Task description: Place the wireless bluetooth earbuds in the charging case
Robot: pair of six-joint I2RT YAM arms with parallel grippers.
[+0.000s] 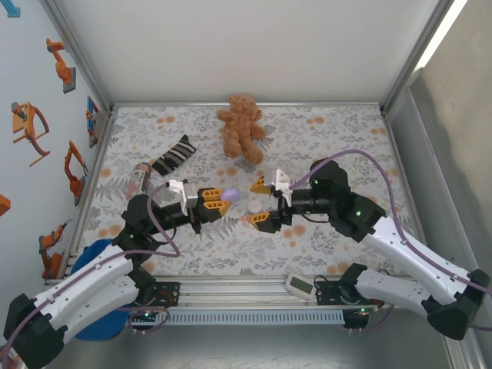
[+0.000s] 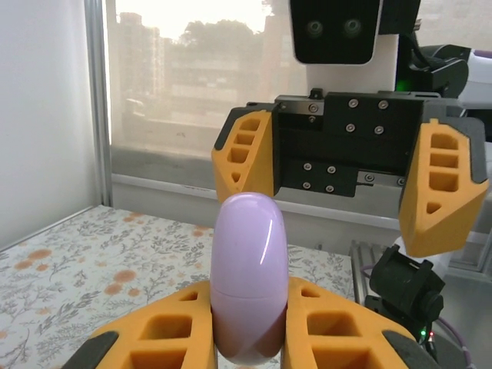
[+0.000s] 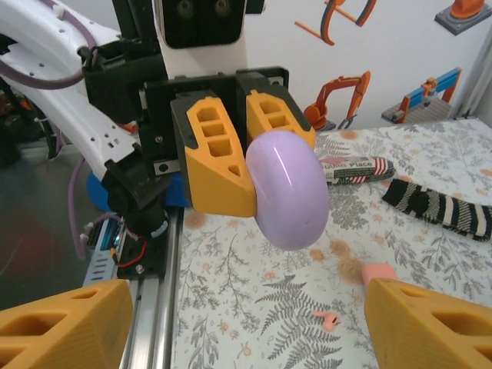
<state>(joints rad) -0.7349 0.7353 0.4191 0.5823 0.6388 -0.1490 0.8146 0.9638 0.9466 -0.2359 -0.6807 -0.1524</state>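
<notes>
We are clamping the lilac case (image 3: 288, 188) in the left gripper (image 1: 221, 201); the spread right gripper (image 1: 260, 202) is probably taking it over next.

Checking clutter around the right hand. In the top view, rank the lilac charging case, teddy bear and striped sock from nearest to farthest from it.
1. lilac charging case, just left of the right hand
2. teddy bear, toward the back
3. striped sock, back left

Lilac case (image 2: 250, 277) glossy smooth plastic; teddy bear (image 1: 241, 127) plush; sock (image 1: 175, 154) knitted.
</notes>
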